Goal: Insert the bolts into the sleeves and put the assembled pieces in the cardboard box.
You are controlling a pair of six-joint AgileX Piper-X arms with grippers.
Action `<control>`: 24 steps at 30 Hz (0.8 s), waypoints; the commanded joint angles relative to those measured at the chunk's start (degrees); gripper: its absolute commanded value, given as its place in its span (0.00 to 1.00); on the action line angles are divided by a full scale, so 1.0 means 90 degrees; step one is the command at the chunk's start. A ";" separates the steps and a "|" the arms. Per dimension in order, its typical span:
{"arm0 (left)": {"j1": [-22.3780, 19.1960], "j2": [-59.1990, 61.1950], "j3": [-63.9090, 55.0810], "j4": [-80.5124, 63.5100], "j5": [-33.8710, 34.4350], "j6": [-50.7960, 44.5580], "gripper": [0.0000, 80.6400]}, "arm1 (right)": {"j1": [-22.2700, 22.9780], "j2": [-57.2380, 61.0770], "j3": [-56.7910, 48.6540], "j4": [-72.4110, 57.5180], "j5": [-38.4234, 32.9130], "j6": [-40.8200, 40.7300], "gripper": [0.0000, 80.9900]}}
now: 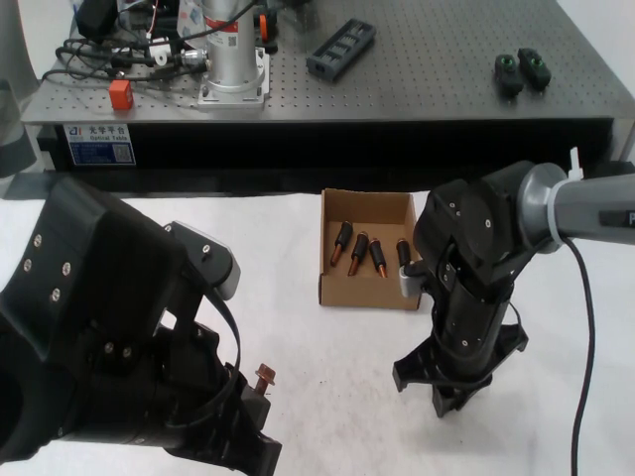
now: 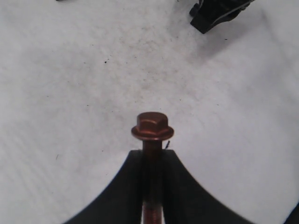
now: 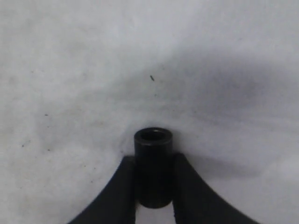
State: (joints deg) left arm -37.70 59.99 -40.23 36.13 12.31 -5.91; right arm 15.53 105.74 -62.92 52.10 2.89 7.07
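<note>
My left gripper (image 2: 153,156) is shut on a copper bolt (image 2: 152,128), its hex head sticking out past the fingertips above the white cloth; the same bolt (image 1: 264,378) shows at the front left of the bench. My right gripper (image 3: 153,161) is shut on a short black sleeve (image 3: 153,149), open end facing outward. That right arm (image 1: 466,297) stands just right of the cardboard box (image 1: 369,288), its gripper (image 1: 451,382) pointing down to the cloth. Inside the box lie several assembled bolt-and-sleeve pieces (image 1: 360,249).
A white cloth (image 1: 337,397) covers the near bench. Behind it runs a perforated metal table (image 1: 437,69) with a black slotted block (image 1: 340,48), two black knobs (image 1: 521,69), an orange part (image 1: 120,94) and cables. The right arm's gripper (image 2: 219,14) shows far off in the left wrist view.
</note>
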 commanded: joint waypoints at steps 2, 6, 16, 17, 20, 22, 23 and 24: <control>0.0018 -0.0067 -0.0005 -0.0023 0.0039 0.0092 0.01 | -0.0040 0.0042 -0.0019 -0.0424 -0.0006 -0.0033 0.01; 0.0018 -0.0067 -0.0005 -0.0023 0.0039 0.0092 0.01 | -0.0040 -0.0319 -0.0019 -0.0773 -0.0006 -0.0085 0.05; 0.0043 -0.0067 0.0436 -0.2935 0.2403 -0.0515 0.01 | -0.0265 -0.2750 0.0696 -0.1083 -0.1396 -0.0865 0.05; 0.0041 -0.0067 0.0530 -0.3446 0.2431 -0.0780 0.01 | -0.0311 -0.3096 0.0901 -0.1127 -0.1638 -0.0862 0.05; 0.0041 -0.0067 0.0803 -0.4895 0.2418 -0.1644 0.01 | -0.0339 -0.4060 0.1757 -0.1323 -0.2540 -0.0785 0.05; 0.0041 -0.0054 0.0940 -0.5703 0.2405 -0.2088 0.01 | -0.0298 -0.4677 0.2450 -0.1648 -0.3294 -0.0525 0.05; 0.0041 -0.0026 0.0969 -0.5982 0.2379 -0.2332 0.01 | -0.0239 -0.4940 0.2798 -0.1858 -0.3845 -0.0391 0.05; 0.0041 0.0035 0.0969 -0.6166 0.2378 -0.2549 0.01 | -0.0181 -0.5132 0.3139 -0.2172 -0.4436 -0.0217 0.05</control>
State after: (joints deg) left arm -37.53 62.17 -31.40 -21.50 33.30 -31.41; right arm 13.17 63.23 -42.95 38.65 -22.55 1.57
